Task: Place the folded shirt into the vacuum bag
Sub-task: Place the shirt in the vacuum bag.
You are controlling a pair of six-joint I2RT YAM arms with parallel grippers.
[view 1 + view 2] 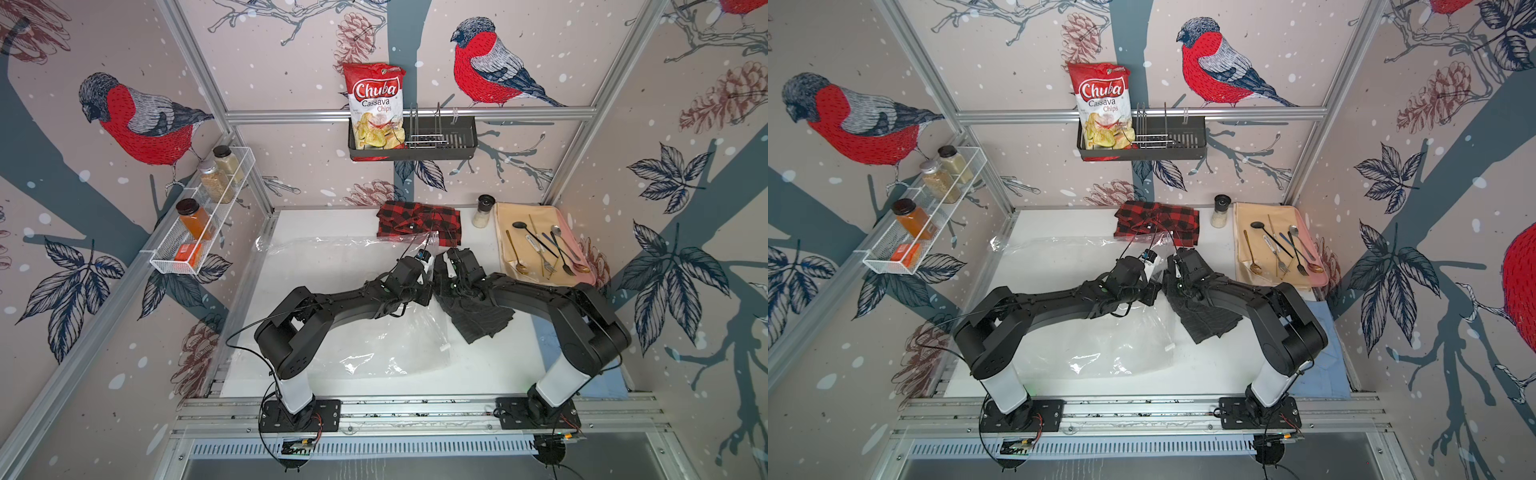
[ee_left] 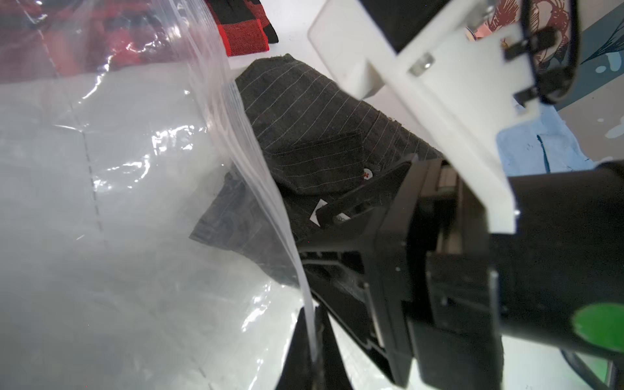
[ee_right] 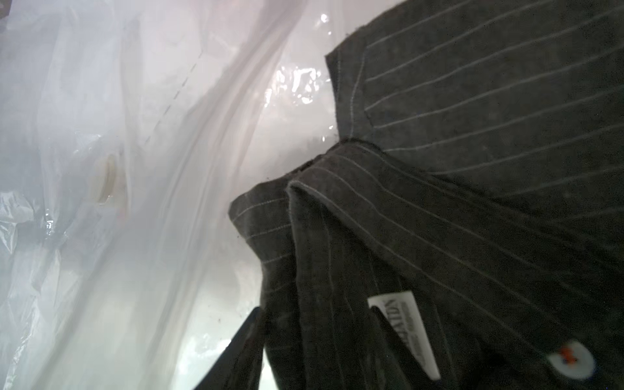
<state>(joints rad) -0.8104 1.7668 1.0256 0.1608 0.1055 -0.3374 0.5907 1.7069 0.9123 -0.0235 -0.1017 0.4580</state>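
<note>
While the left claw (image 2: 312, 331) pinches the zip edge of the vacuum bag (image 2: 118, 202), the right claw (image 3: 317, 314) stands half spread astride the collar of the folded shirt (image 3: 489, 118), whose corner lies just inside the bag's mouth.

The vacuum bag (image 1: 324, 266), clear and crinkled, is spread flat on the white tabletop (image 1: 324, 222), with its zip edge (image 2: 256, 162) raised at the right end. A round white valve (image 3: 106, 179) is set in it. The folded shirt (image 1: 478, 320), charcoal with thin white stripes, is laid at that mouth. 1 corner is seen through the plastic and the rest is outside.
</note>
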